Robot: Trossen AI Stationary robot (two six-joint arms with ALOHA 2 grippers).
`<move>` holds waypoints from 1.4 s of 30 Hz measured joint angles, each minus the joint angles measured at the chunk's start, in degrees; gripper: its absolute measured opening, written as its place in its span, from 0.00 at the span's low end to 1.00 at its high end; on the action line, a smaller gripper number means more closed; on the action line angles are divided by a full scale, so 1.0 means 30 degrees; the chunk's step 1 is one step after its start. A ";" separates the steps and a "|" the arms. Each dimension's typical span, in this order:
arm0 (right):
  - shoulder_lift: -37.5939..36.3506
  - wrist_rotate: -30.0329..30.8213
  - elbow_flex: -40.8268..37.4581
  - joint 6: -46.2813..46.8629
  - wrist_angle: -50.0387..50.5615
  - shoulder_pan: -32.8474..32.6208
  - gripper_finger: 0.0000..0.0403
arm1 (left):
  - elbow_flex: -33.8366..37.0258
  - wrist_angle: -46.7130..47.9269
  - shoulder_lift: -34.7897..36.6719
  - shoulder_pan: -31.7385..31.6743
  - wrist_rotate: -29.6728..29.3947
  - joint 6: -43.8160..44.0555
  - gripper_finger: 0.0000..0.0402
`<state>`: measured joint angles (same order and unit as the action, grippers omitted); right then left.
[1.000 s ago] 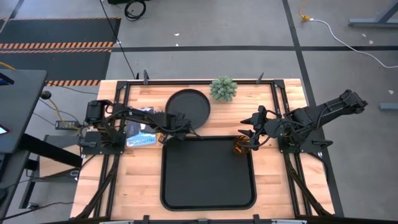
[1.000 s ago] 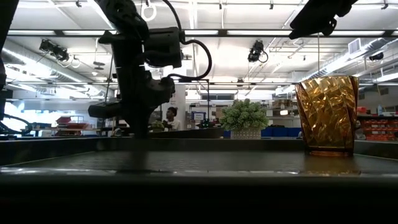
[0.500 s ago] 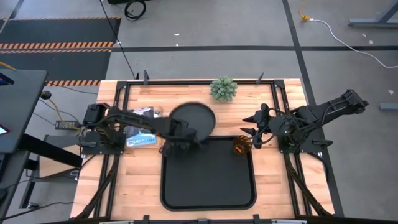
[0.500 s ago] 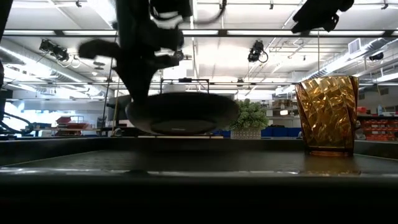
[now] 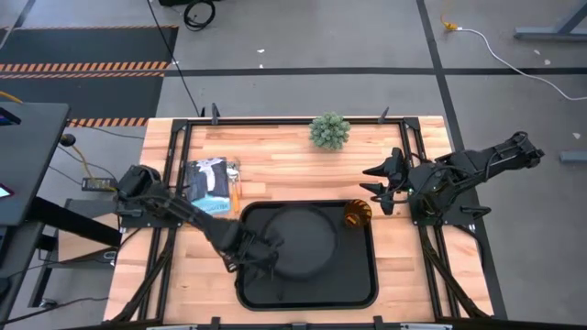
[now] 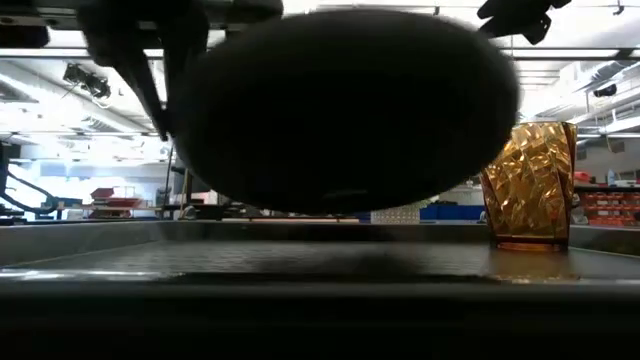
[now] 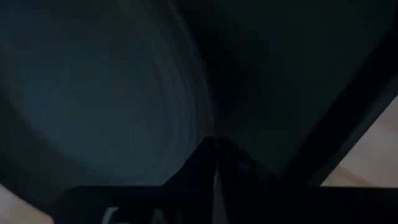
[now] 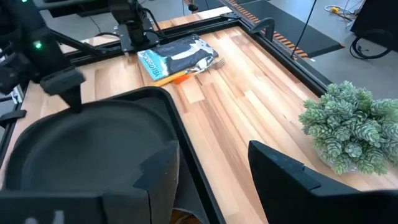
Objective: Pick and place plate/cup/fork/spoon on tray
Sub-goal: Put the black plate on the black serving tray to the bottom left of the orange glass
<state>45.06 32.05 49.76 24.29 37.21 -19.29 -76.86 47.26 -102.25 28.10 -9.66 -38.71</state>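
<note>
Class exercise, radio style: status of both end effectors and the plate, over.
Left end effector shut on plate, held above tray. Right end effector open, waiting near cup. Nothing blocking.

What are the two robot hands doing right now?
Left gripper: shut on the plate, holding it above the tray.
Right gripper: open, holding nothing, near the cup.

Only print in view: blue-and-white packet (image 5: 209, 180) on the table (image 5: 293, 160), by the left arm; lettering on it too small and blurred to read in the high view; no other labels, nos. or signs legible.
</note>
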 joint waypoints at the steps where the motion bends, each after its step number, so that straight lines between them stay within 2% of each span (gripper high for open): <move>1: 0.0000 -0.0003 0.0000 0.0007 -0.0005 0.0000 0.50 | 0.0000 -0.0095 -0.0124 0.0190 -0.0028 -0.0376 0.03; 13: 0.0007 -0.0038 0.0007 0.0221 -0.0252 0.0000 0.49 | -0.0007 -0.2266 -0.2500 0.0368 -0.0285 -0.4785 0.03; 28: 0.0007 -0.0137 0.0007 0.0497 -0.0248 0.0000 0.49 | -0.0007 -0.4741 -0.2529 0.0022 -0.1584 -0.8295 0.03; 42: 0.0007 -0.0137 0.0015 0.0352 -0.0544 0.0000 0.49 | -0.0022 -0.6715 -0.2842 -0.0526 -0.1485 -1.0055 0.03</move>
<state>45.08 31.64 49.80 25.34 35.58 -19.29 -76.93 27.11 -110.78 26.52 -14.12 -68.87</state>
